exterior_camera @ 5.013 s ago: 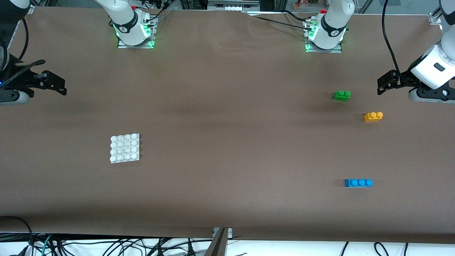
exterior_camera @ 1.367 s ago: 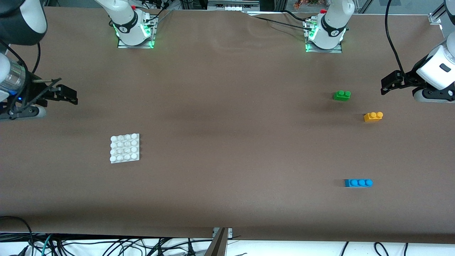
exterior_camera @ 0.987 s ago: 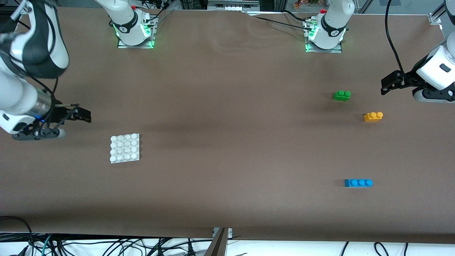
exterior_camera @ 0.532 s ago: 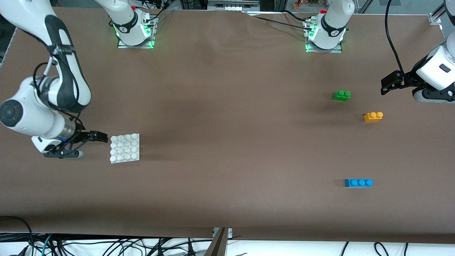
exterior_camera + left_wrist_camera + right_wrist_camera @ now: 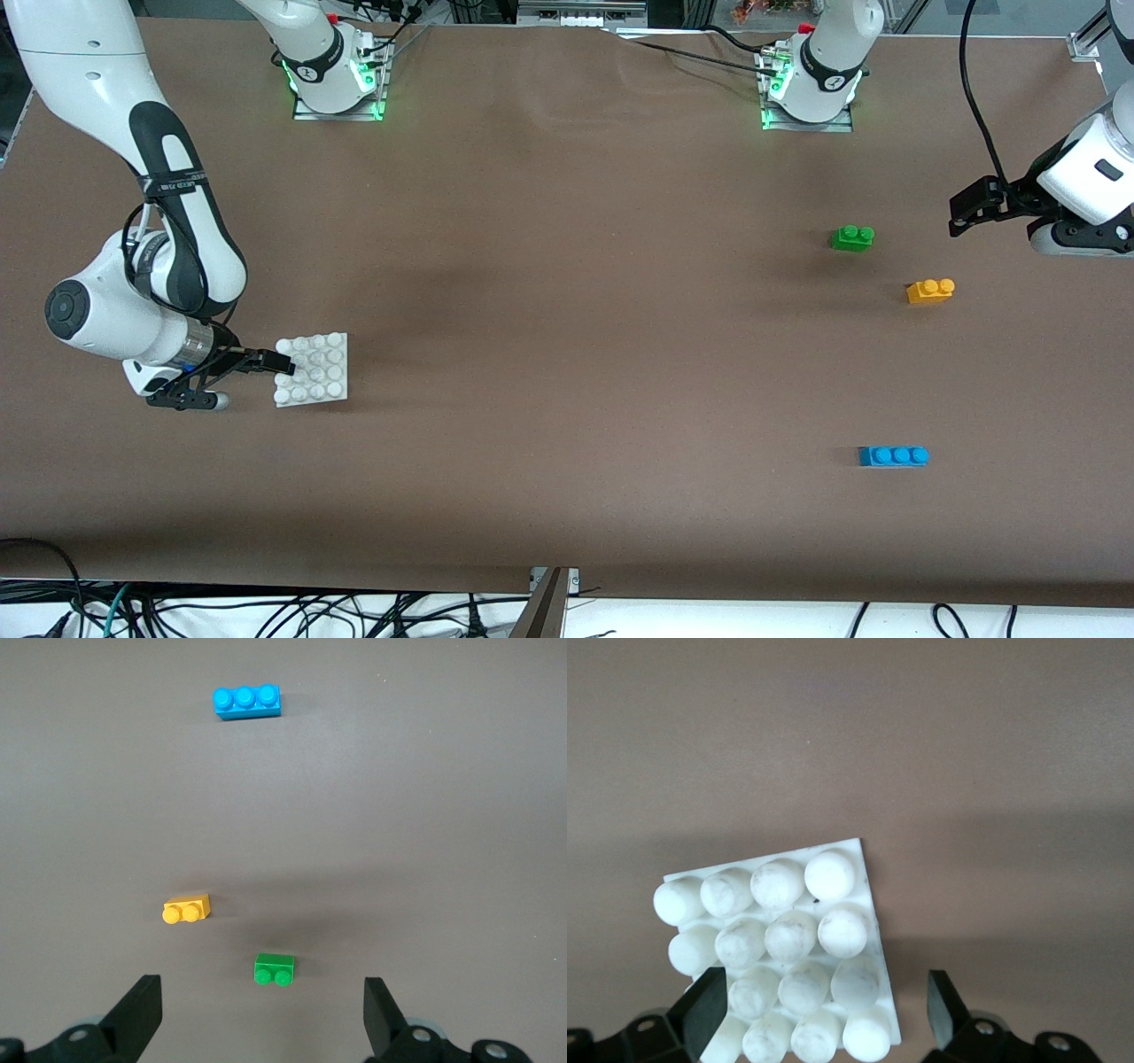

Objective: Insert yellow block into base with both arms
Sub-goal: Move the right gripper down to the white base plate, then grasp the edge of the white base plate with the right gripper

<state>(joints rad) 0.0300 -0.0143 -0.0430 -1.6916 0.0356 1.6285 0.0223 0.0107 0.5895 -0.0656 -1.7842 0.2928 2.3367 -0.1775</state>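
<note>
The yellow block lies on the table toward the left arm's end; it also shows in the left wrist view. The white studded base lies toward the right arm's end. My right gripper is open and sits low at the base's edge. In the right wrist view its left jaw overlaps the base's left studs and its right jaw is beside the base. I cannot tell whether they touch it. My left gripper is open and empty, up over the table's end, apart from the yellow block; its own view shows the wide gap.
A green two-stud brick lies beside the yellow block, farther from the front camera; it shows in the left wrist view. A blue three-stud brick lies nearer the front camera. Brown table cover throughout.
My right arm has swung in from the table's end and come down to the base's edge. The left arm and all the bricks have stayed put.
</note>
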